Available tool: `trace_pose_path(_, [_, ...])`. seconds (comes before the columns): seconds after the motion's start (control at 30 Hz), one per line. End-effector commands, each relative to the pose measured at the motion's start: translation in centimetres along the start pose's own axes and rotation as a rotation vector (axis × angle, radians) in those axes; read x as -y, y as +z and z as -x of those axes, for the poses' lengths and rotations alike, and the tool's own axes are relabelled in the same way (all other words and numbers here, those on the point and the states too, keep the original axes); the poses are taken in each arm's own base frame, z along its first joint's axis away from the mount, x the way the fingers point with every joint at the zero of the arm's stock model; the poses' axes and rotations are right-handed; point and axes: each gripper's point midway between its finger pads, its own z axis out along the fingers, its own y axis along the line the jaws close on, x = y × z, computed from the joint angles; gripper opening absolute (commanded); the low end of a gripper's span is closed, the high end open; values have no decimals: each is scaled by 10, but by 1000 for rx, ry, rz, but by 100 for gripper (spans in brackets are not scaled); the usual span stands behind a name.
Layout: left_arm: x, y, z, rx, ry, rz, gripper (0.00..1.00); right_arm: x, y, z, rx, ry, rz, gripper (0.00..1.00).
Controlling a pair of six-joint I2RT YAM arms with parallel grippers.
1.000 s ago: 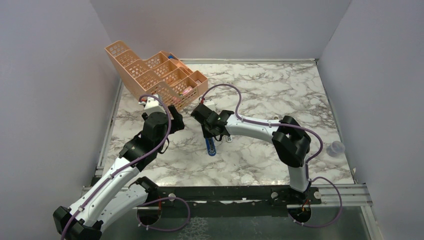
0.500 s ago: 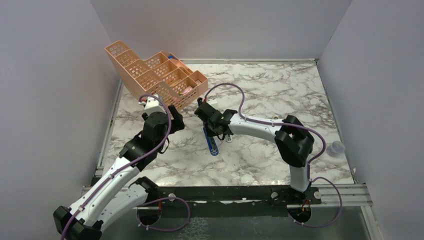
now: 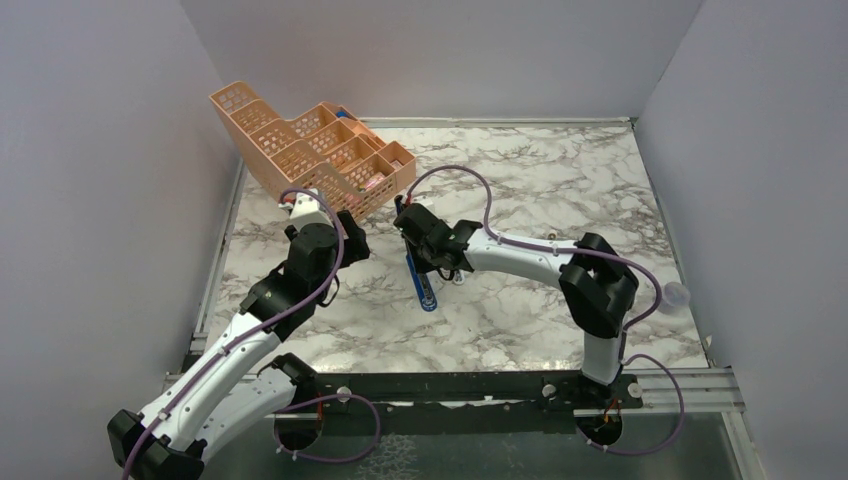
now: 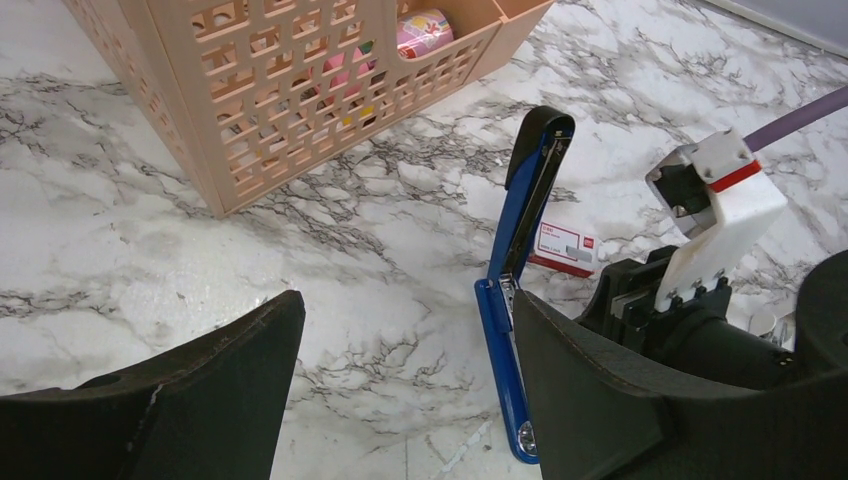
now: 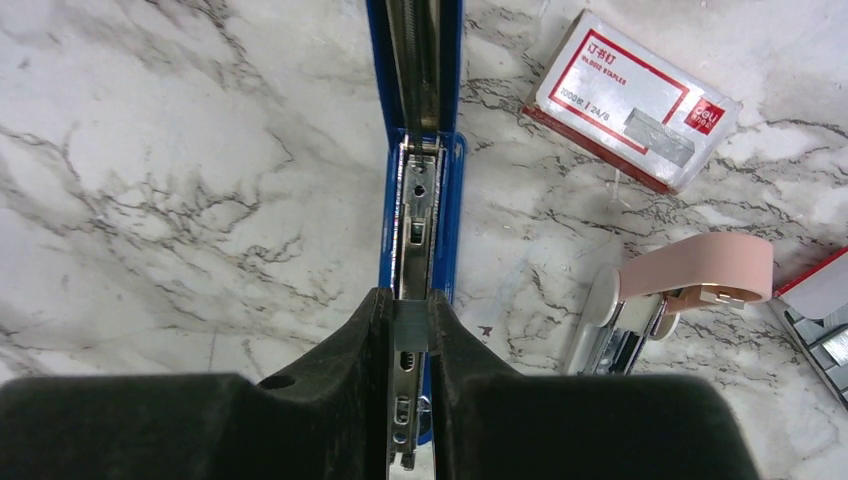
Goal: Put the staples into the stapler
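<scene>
Our right fingers are pinching narrow on the staples, a small silvery-grey block showing just between the tips. We are holding that block directly over the near end of the silver channel of the stapler, lined up with its length. Whether the block is already touching the metal or hanging just above it, we cannot tell from the wrist view.

The stapler is lying on the marble counter with its blue top swung up and back, so the channel is bare and appears to have no staples in it. Just beside it are lying a red-and-white box and a small pink item.

Our left fingers are spreading wide and holding nothing, hovering near the stapler on its other side, with the peach organiser beyond.

As we are judging it, opening the stapler and picking up the staples are done, and we are in the middle of the placing step. What is left is lowering the block into the channel, letting go, and shutting the blue top. The free left fingers are looking well placed to steady the stapler.
</scene>
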Motion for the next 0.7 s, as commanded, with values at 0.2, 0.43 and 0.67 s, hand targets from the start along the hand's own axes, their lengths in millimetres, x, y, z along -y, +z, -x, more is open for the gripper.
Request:
trace_pose_path(0.2, [-9,4,-5,-5,6,44,77,-12,-12,16,54,-9,77,18])
trace_pose_path(0.43, [-9,4,-6,-9,5,43,77,-8,0,7,23,-14,49,18])
trace_pose_path(0.67, [-9,5,-7,-13,3,42,77,-4,5,0,9,-19,34,18])
